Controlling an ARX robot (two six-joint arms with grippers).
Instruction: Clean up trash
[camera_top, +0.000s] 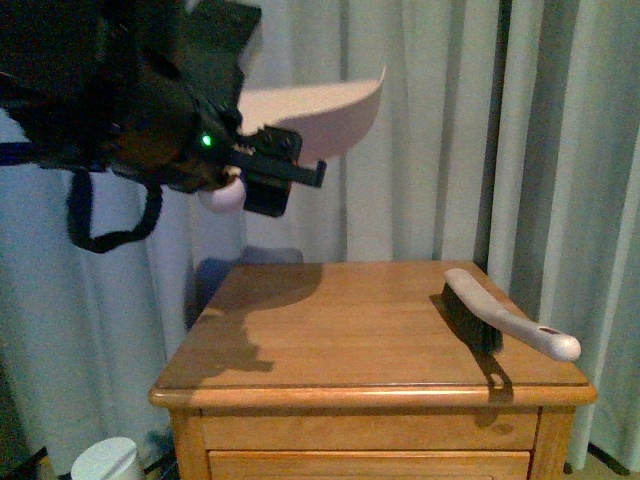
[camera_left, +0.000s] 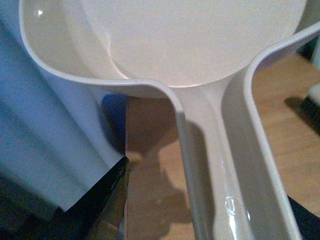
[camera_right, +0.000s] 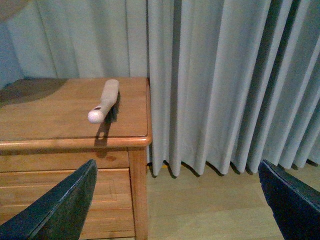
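Gripping white dustpan (camera_top: 335, 112), left hand (camera_top: 264, 171), fingertips hard to make out

No readable text, labels, brands or numbers anywhere — not on any object, in any view.

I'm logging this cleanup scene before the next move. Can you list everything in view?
Dustpan: one, white, held raised above the table's left part.
Brush: one, white handle with black bristles, lying on the table's right side.
Table: one, brown wood with drawers, in front of the curtains.
Curtains: pale grey, behind and beside the table.
Round object: one, white, low by the table's left front corner; unidentifiable.
Floor: light wood, beside the table.
Trash: none visible.
Left gripper: black, shut on the dustpan's handle.
Right gripper: black, open, empty, away from the table.
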